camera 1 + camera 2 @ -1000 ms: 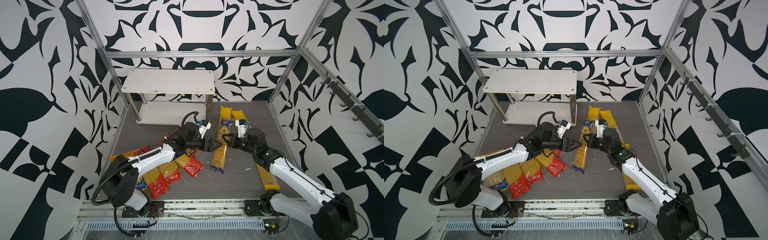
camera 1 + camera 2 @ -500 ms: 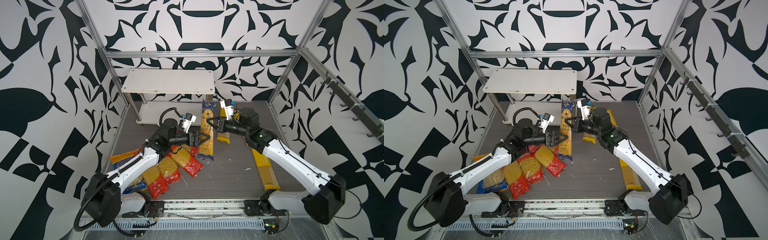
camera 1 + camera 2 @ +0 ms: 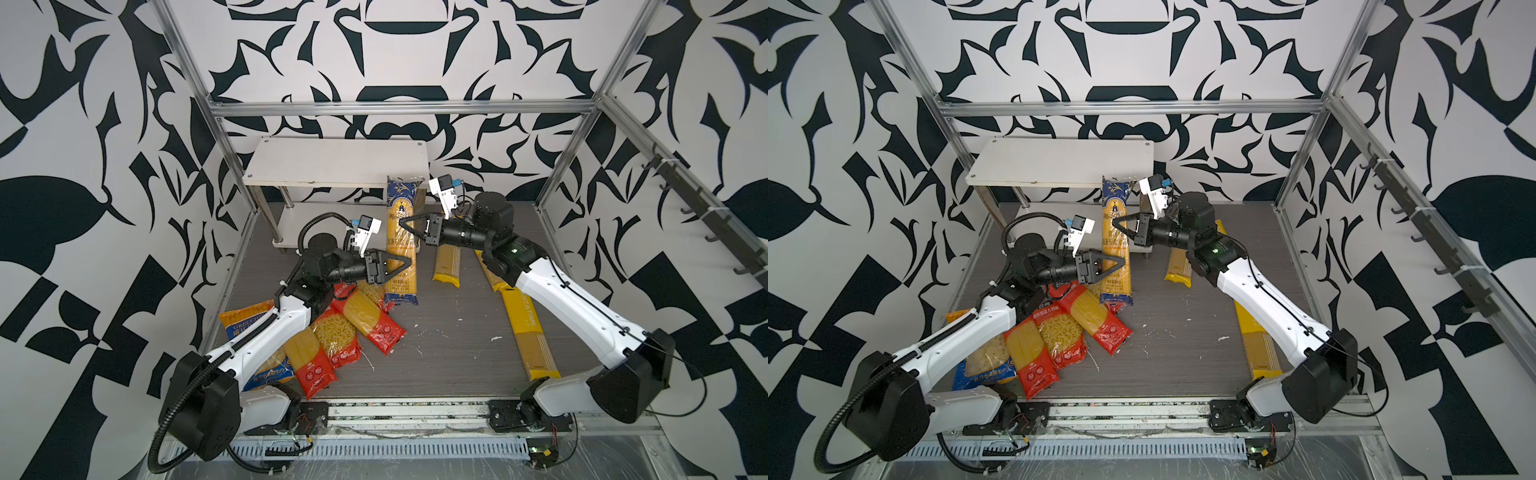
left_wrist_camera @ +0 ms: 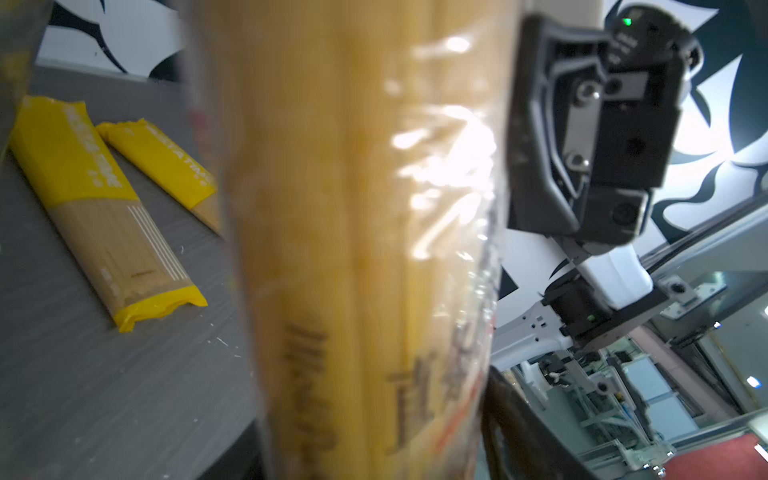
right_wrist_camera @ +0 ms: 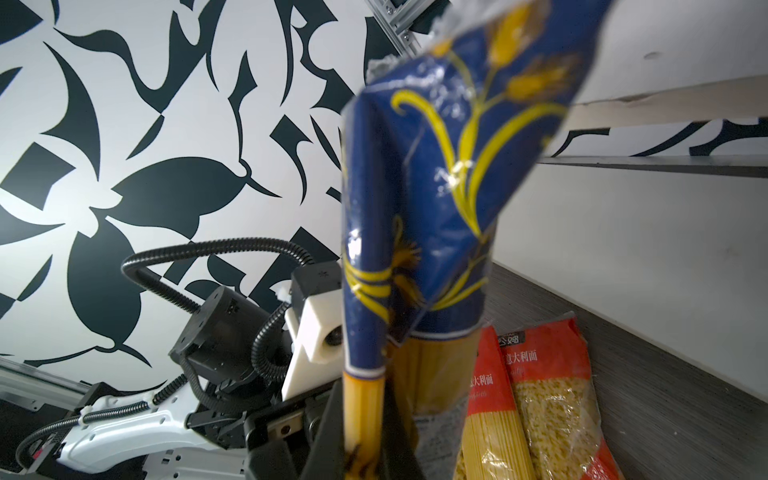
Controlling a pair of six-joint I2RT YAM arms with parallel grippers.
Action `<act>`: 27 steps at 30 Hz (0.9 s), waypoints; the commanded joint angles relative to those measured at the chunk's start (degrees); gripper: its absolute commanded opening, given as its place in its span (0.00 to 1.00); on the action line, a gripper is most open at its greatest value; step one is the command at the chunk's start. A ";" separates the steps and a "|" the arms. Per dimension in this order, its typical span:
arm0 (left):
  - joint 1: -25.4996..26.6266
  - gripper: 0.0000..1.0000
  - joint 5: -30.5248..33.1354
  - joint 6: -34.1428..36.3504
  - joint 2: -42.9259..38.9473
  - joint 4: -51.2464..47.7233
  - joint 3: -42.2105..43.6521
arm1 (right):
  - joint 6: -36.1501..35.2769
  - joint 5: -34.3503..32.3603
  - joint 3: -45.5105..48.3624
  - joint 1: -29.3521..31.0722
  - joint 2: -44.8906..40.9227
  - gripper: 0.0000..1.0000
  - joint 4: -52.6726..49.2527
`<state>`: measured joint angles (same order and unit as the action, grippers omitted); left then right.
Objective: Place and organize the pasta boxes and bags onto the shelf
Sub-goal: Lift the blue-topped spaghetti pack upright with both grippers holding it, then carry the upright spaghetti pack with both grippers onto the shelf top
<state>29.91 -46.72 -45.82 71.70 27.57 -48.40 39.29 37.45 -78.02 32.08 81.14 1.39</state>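
A long dark-blue pasta packet [image 3: 401, 232] [image 3: 1116, 232] stands upright in mid-air just in front of the shelf [image 3: 332, 166] [image 3: 1059, 162]. My right gripper [image 3: 405, 224] [image 5: 361, 440] is shut on one edge of its upper half, just below the blue printed top [image 5: 415, 187]. My left gripper [image 3: 410, 262] [image 4: 370, 449] spans the width of its lower half [image 4: 365, 249], its jaws still open and closing. Both shelf boards are bare. On the floor lie long yellow packets [image 3: 528, 332] [image 3: 446, 262], red packets [image 3: 370, 320] [image 3: 309, 357] and a blue-orange packet [image 3: 245, 328].
Aluminium frame posts [image 3: 226, 153] [image 3: 569, 166] stand either side of the shelf. The red packets are heaped under my left arm [image 3: 270, 332]. A rail with hooks [image 3: 706, 216] runs along the right wall. Small crumbs dot the grey floor [image 3: 457, 353].
My right gripper has lifted the dark-blue packet off the floor, stood it upright and carried it toward the shelf. My left gripper followed and is narrowing its jaws around the lower half.
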 commanded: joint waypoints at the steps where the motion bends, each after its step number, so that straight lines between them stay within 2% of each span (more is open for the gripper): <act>1: -0.07 0.53 -1.30 -1.64 -0.02 3.43 -1.20 | 2.26 3.13 -5.11 0.27 -1.35 0.06 10.43; 4: -0.15 0.39 -0.63 -0.98 -0.50 1.44 -2.49 | 2.81 3.48 -5.17 0.28 -0.64 0.14 10.12; 12: -1.24 0.25 1.19 0.38 -2.82 -6.36 -7.88 | -0.17 0.22 -4.09 0.19 -0.80 0.41 3.34; 16: -4.13 0.17 0.54 -1.28 -3.32 -10.62 -10.80 | -2.45 -2.41 -1.90 -0.41 -2.01 0.55 -1.91; 20: -8.21 0.13 -1.40 -3.67 -2.91 -14.90 -15.30 | -6.01 -7.13 -1.00 -0.79 -3.14 0.67 -10.08; 22: -10.19 0.11 -2.35 -5.01 -1.92 -17.35 -18.38 | -6.99 -7.09 -1.50 -0.66 -2.37 0.73 -13.50; 27: -14.37 0.12 -3.80 -9.09 0.83 -21.74 -24.82 | -1.89 -4.29 -0.29 1.63 -0.10 0.75 -7.97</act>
<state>16.84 -47.90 -52.97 72.88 3.75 -68.23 35.53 31.97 -78.46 32.38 80.62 -9.37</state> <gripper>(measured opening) 0.265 0.750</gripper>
